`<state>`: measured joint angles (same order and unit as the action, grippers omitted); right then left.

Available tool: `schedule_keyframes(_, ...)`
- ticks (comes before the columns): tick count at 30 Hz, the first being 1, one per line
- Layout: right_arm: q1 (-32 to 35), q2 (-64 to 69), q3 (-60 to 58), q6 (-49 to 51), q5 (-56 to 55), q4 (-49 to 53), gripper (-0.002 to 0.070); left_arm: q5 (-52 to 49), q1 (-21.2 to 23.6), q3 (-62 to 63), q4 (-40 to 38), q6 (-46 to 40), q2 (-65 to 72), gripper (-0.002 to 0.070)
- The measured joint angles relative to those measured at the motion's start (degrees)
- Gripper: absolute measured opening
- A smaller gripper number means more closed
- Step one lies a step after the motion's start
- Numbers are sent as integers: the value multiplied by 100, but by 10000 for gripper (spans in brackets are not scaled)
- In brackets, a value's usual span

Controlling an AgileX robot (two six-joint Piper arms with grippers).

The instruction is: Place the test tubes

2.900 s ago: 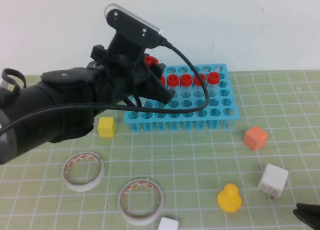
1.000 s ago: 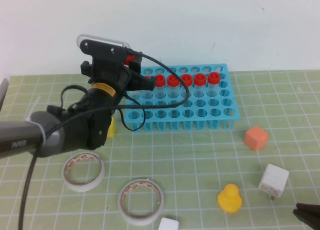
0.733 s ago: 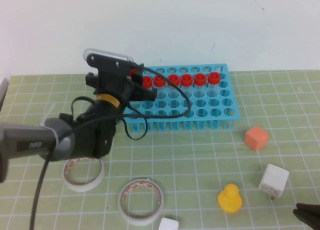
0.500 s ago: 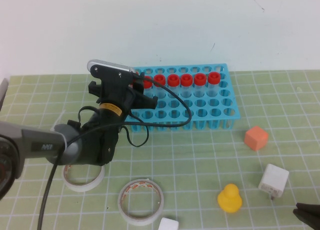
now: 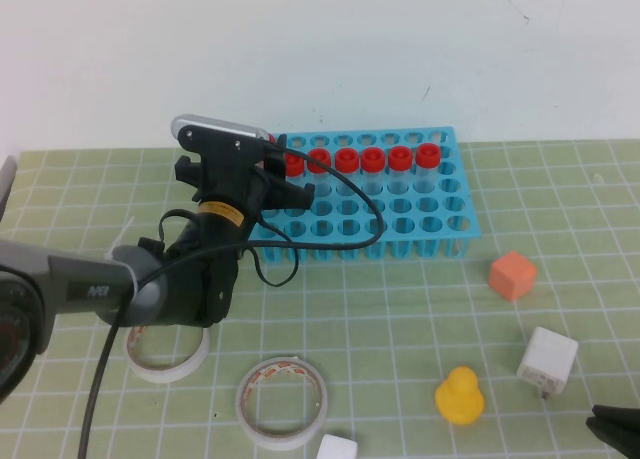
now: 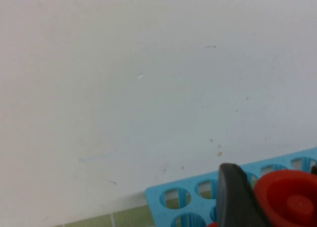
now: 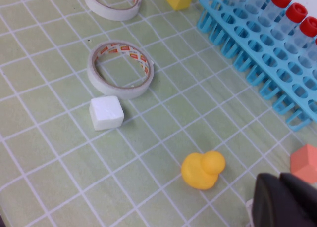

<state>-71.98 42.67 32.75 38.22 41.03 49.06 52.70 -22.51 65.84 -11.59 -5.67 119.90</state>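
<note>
Test tube with a red cap and a clear body (image 5: 293, 164) is pinched between the black fingers (image 6: 237, 197) of the left gripper (image 5: 290, 179). The fingers are closed on it, just under the cap. The tube stands at the left end of a row of the blue plastic rack (image 5: 440, 214). Its cap lines up with six more red-capped tubes (image 5: 372, 161) in that row. I cannot tell how deep it sits in its hole.

The left arm reaches in from the left, over the green grid mat (image 5: 380, 309).

Near the front of the mat lie two rolls of white tape (image 5: 282, 399), a yellow rubber duck (image 5: 459, 394), an orange cube (image 5: 512, 275), a white cube (image 5: 336, 449) and a white plug block (image 5: 547, 361).

The right gripper (image 5: 620, 429) waits low at the front right corner with its fingers pressed together, holding nothing.
</note>
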Motion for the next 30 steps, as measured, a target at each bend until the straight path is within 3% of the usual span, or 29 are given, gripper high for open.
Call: schedule_keyframes(30, 0, 0, 0, 0, 0, 0, -1, 142, 0, 42, -55, -116, 214, 251)
